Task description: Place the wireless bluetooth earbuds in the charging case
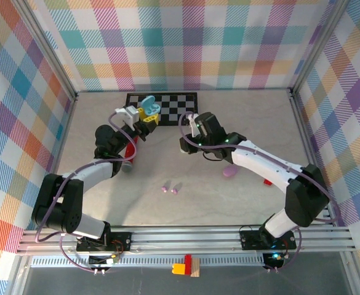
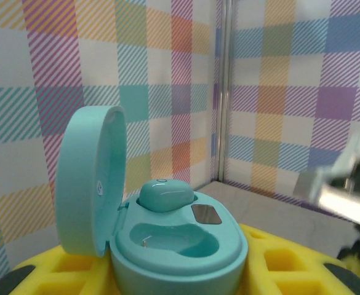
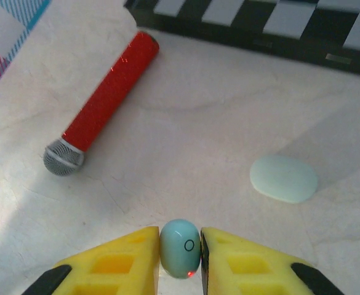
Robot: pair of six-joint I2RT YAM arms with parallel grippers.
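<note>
The left gripper (image 1: 147,115), clamped on the open teal pebble-shaped plastic charging case (image 2: 176,243), holds it far, left of centre, lid tipped back so the empty socket faces up beside one seated teal earbud (image 2: 165,194). To its right, the right gripper (image 3: 180,273) pinches the second pale teal bean-shaped earbud (image 3: 180,246) by its sides, seemingly leaving its underside free for seating.

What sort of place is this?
Most likely a robot test booth: plaid walls box in a tabletop, a left arm and a right arm are bolted to a metal rail at its near edge, and a checkerboard lies at the back.
</note>
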